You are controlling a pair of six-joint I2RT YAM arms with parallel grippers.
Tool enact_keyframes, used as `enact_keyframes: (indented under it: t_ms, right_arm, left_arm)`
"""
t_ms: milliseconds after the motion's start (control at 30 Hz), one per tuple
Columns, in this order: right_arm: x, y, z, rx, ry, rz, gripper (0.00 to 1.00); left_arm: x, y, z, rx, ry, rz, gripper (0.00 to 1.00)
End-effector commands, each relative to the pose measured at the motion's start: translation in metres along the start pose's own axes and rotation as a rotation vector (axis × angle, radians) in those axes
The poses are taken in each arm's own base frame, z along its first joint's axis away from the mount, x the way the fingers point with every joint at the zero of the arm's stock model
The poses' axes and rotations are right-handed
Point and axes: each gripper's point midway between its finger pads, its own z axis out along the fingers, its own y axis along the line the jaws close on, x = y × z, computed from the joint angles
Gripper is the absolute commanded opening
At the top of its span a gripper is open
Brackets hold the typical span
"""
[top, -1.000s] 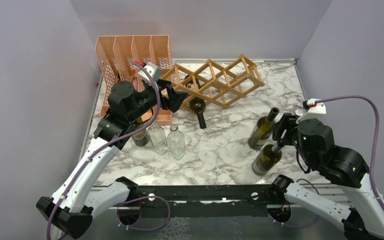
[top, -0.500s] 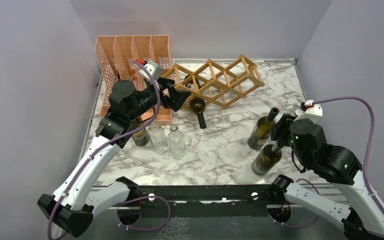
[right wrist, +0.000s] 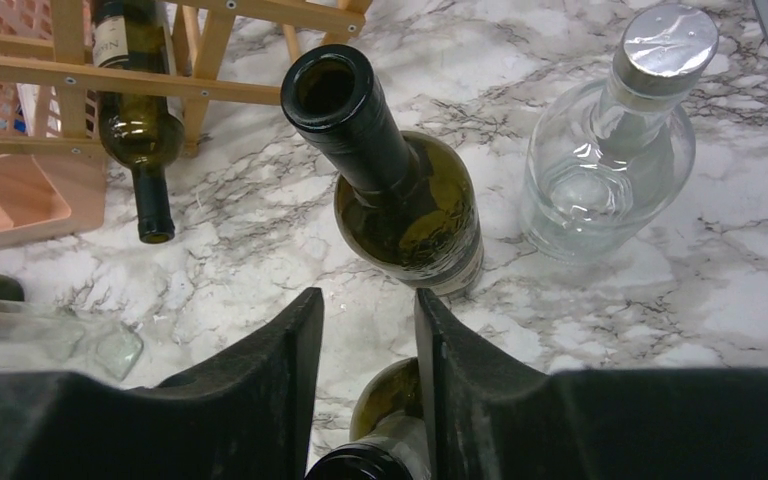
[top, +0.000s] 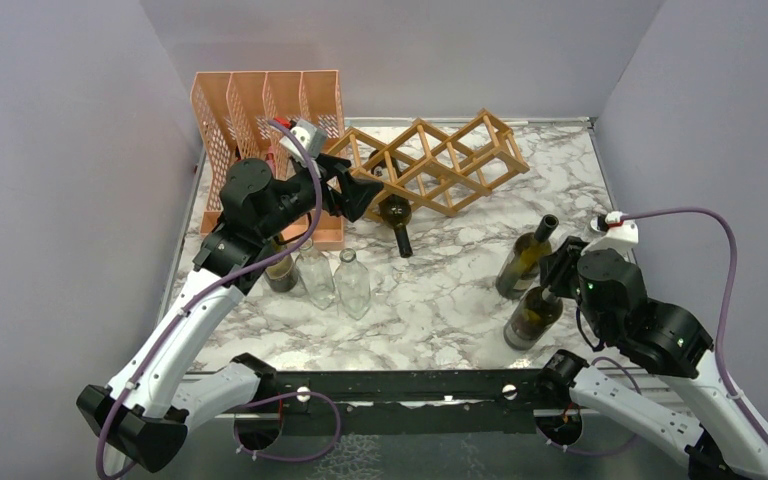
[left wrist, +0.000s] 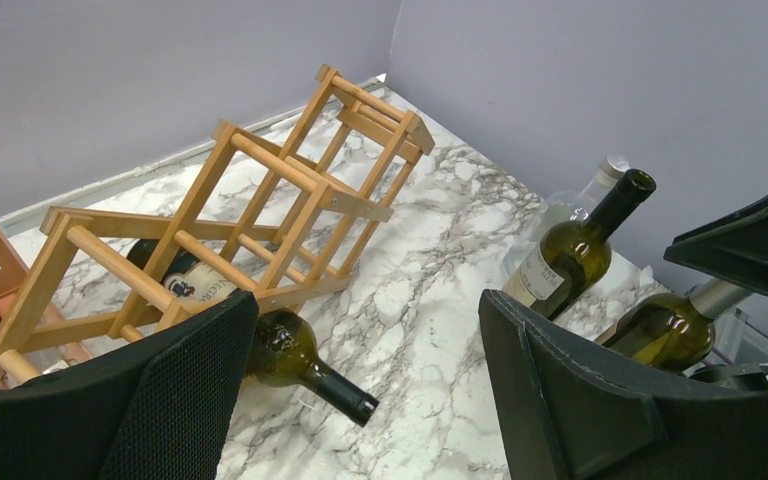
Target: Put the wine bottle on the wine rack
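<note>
- Reaching toward the light-brown wooden lattice wine rack (left wrist: 310,180), the left arm holds its black left gripper (top: 368,192) spread wide at the rack's left end.
- The right arm bends down; the right gripper (right wrist: 368,300) sets its fingers close either side of the neck of the upright dark-green glass wine bottle (top: 532,322); whether they pinch it, I cannot tell.
- That bottle stands on the grey-veined marble desk (top: 440,280), well apart from the rack.
- A second dark-green bottle (top: 396,215) lies in a lower diamond cell, label unreadable.
</note>
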Motion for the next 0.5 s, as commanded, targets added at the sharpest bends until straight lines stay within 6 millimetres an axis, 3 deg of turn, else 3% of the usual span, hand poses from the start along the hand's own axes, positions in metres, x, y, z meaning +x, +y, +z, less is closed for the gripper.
enact_keyframes:
  t_ms: [0, 200, 467]
  right_arm:
    - [-0.010, 0.010, -0.001, -0.058, -0.048, 0.030, 0.34]
    - [-0.016, 0.015, -0.003, -0.094, -0.064, 0.011, 0.03]
    - [-0.039, 0.051, -0.005, -0.231, -0.101, -0.043, 0.01]
  left_arm:
    - [-0.022, -0.009, 0.000, 0.039, -0.056, 0.002, 0.86]
    - [-0.018, -0.015, 0.005, 0.076, -0.043, -0.013, 0.86]
    - [-0.001, -0.043, 0.018, 0.190, -0.007, -0.006, 0.86]
